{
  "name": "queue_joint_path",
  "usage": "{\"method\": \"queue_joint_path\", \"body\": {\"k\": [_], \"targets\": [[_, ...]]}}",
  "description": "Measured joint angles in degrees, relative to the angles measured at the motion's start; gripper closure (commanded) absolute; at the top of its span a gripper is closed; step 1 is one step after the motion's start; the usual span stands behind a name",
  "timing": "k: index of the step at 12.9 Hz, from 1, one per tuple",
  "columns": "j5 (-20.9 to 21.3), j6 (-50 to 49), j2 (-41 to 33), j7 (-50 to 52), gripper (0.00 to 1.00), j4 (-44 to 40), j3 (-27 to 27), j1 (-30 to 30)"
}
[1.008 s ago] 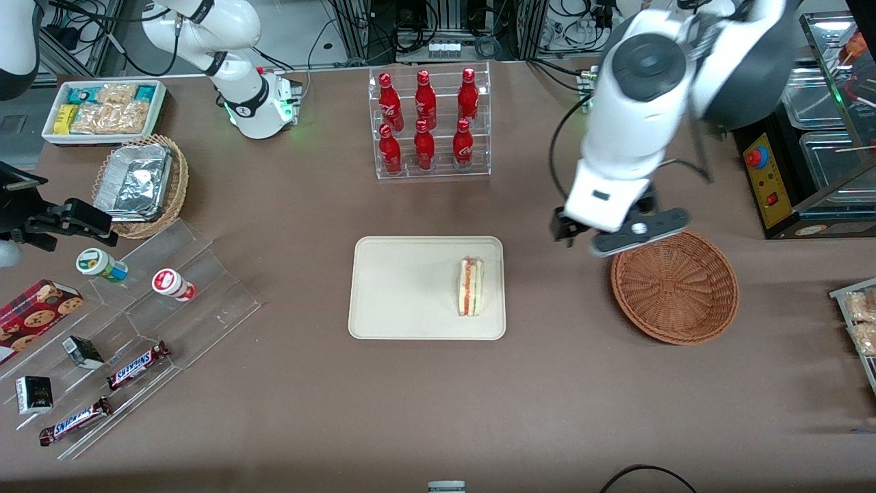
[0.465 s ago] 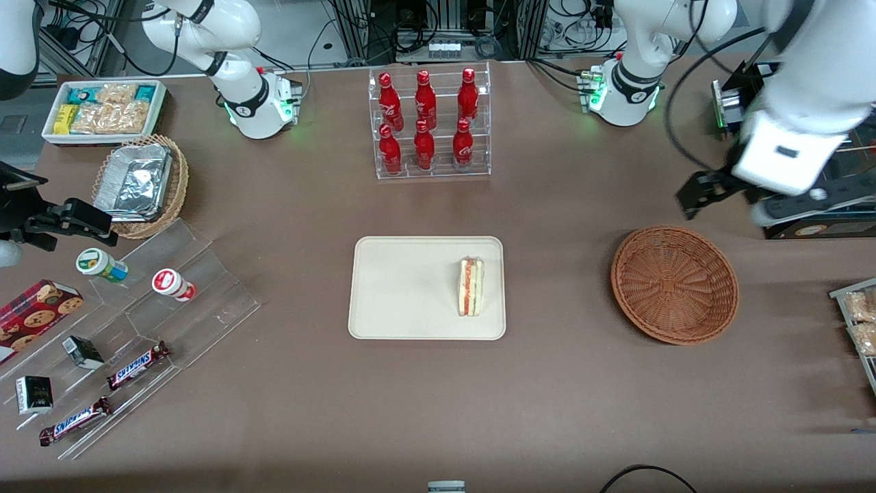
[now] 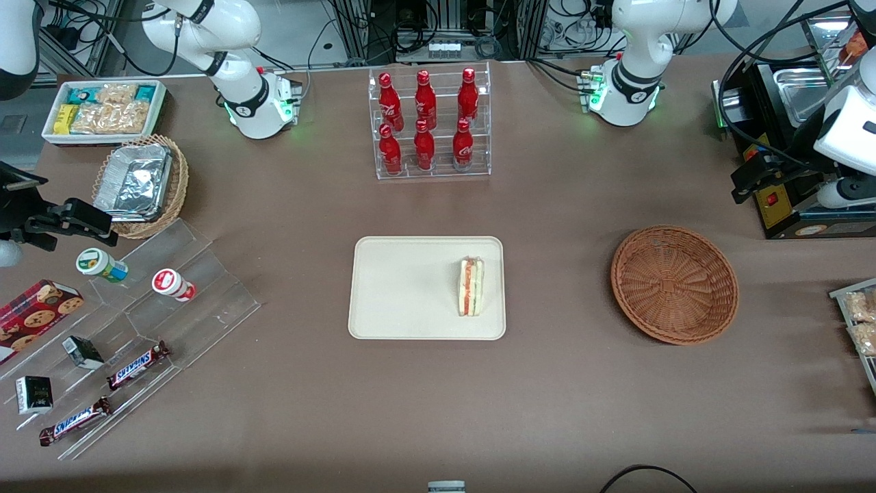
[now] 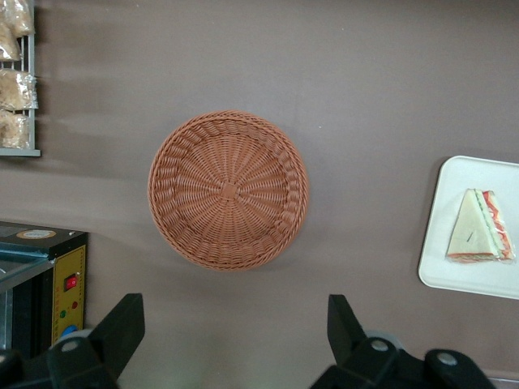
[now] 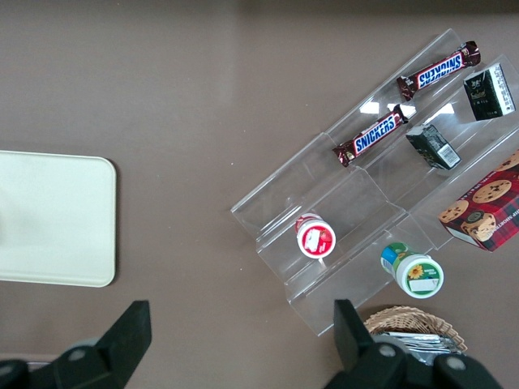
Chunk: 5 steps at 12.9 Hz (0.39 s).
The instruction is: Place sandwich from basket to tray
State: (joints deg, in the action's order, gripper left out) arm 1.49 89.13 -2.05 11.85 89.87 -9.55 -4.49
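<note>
Pincer (image 4: 231, 340) has swung off toward the working arm's end of the desk (image 3: 547, 397) — spread wide, nothing in it; below it the basket (image 4: 228, 190) holds nothing; well apart, the sandwich (image 3: 471, 286) lies on the tray (image 3: 404, 287).

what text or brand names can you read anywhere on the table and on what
"SNICKERS" on two chocolate bars on the clear stepped stand.
White script on the red bottles: too small to read.
Cookie box, two small dark boxes and two round-lidded cups: print too small to read.
Nothing on the sandwich, tray or basket. The gripper, open, hovers above the basket.
</note>
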Motion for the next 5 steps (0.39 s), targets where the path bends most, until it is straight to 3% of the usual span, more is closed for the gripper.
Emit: {"method": "queue_joint_path", "body": {"k": [2,5], "targets": [[-0.1,-0.1,0.0,0.0,0.0,0.1,-3.1,-2.7],[-0.1,-0.1,0.0,0.0,0.0,0.1,-3.3,-2.7]]}}
